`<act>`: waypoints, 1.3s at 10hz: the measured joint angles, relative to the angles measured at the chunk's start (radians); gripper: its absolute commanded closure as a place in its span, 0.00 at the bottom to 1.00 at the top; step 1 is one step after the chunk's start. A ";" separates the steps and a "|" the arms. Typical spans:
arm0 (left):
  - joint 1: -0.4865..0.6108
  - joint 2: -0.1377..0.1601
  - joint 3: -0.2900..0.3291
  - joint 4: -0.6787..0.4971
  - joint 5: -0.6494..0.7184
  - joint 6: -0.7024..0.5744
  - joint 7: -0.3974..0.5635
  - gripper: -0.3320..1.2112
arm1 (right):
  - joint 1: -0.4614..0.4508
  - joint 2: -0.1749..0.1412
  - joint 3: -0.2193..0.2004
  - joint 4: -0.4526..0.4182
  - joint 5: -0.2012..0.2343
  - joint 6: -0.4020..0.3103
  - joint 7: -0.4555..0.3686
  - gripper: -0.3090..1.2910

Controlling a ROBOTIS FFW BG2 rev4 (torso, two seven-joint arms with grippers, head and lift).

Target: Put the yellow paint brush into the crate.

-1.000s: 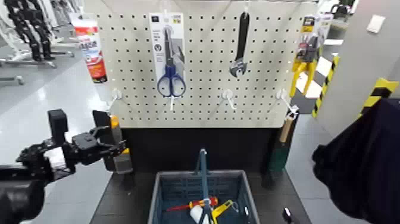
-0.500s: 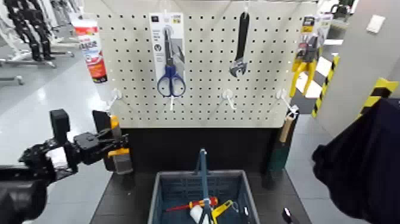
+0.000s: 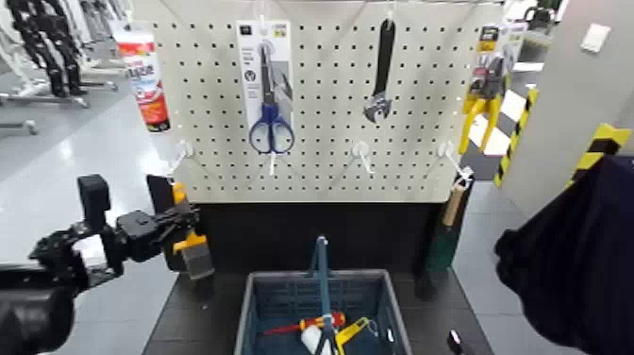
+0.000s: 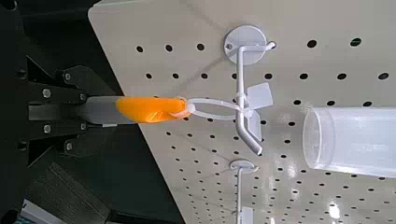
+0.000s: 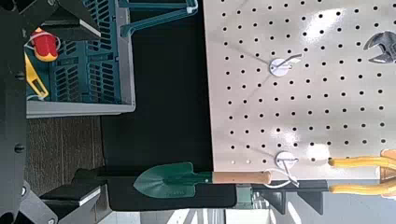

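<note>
Closed since earlier: black left hand point(image 3: 189, 228), now pinching the grey-handled, orange-tipped yellow paint brush point(image 3: 196, 255). We see its loop around the white metal hook point(image 4: 245, 93).

Green trowel point(image 5: 169, 181) hanging beside the crate point(image 5: 84, 56)
Its wooden handle meets a hook point(image 5: 286, 161) on the perforated board point(image 5: 308, 93); a red-and-yellow tool handle point(image 5: 44, 44) lies inside the crate, near its slatted side.

Head view faces pegboard, looking down; wrist views sideways, close. Head and right wrist share crate point(image 3: 319, 307), pegboard point(image 3: 311, 104).
</note>
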 measured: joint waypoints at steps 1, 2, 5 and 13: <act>0.001 0.000 0.000 -0.005 0.000 0.000 0.002 0.99 | 0.000 0.000 0.000 0.000 0.000 0.000 0.000 0.28; 0.004 0.000 0.000 -0.015 -0.001 0.002 0.007 0.99 | 0.000 0.000 0.000 0.000 0.000 0.000 0.000 0.28; 0.038 -0.008 0.015 -0.080 -0.006 0.015 0.017 0.99 | 0.000 0.000 -0.001 0.000 0.000 0.003 0.000 0.28; 0.173 -0.058 0.110 -0.360 -0.002 0.079 0.047 0.99 | -0.004 -0.005 -0.001 0.006 -0.006 0.003 0.001 0.28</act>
